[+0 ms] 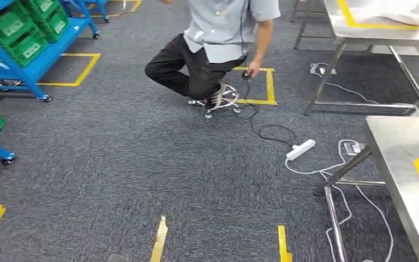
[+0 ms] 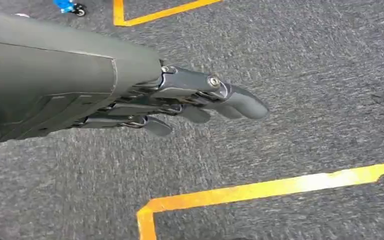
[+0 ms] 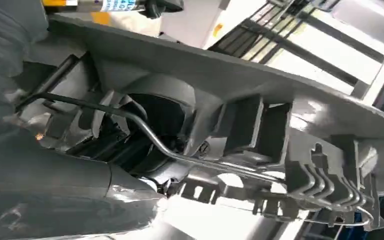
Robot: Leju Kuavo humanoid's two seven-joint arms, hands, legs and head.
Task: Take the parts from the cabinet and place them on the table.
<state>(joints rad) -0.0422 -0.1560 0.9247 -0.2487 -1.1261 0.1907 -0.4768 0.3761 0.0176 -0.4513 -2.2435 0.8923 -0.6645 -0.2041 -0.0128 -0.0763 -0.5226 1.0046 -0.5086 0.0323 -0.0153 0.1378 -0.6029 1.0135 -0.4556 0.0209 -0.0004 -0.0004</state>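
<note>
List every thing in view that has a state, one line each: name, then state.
left hand: holds nothing, fingers extended over the carpet.
right hand: grips the grey plastic part.
grey plastic part: held, off any surface.
green bins: sitting on the blue cart's shelves.
power strip: lying on the carpet, white cable attached.
person: crouched on a stool, hand at knee height.

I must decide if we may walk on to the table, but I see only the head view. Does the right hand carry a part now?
Observer: It looks so. In the right wrist view a grey plastic part lies close against the right hand.
Operator: Is anything fixed on this part?
Observer: A thin metal rod runs along it.
Operator: And the left hand?
Observer: The left hand holds nothing. Its fingers are stretched out above grey carpet with yellow tape.
</note>
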